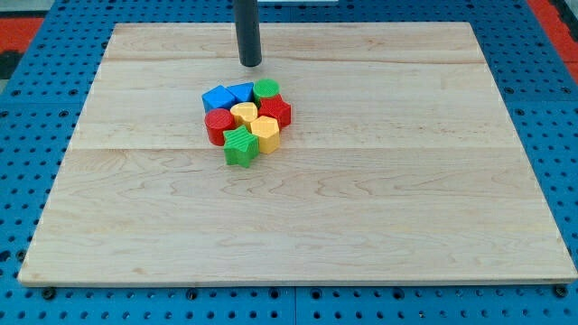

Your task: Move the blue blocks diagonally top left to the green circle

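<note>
Two blue blocks sit at the top left of a tight cluster: a blue cube-like block (216, 97) and a blue block (241, 92) to its right. The green circle (265, 88) touches the second blue block on its right side. My tip (250, 64) is at the end of the dark rod, just above the cluster in the view, a short gap above the blue blocks and the green circle, touching none of them.
The same cluster holds a red cylinder (218, 125), a red hexagon-like block (275, 111), a yellow heart-shaped block (244, 113), a yellow hexagon-like block (265, 132) and a green star (239, 146). The wooden board (406, 199) lies on a blue pegboard.
</note>
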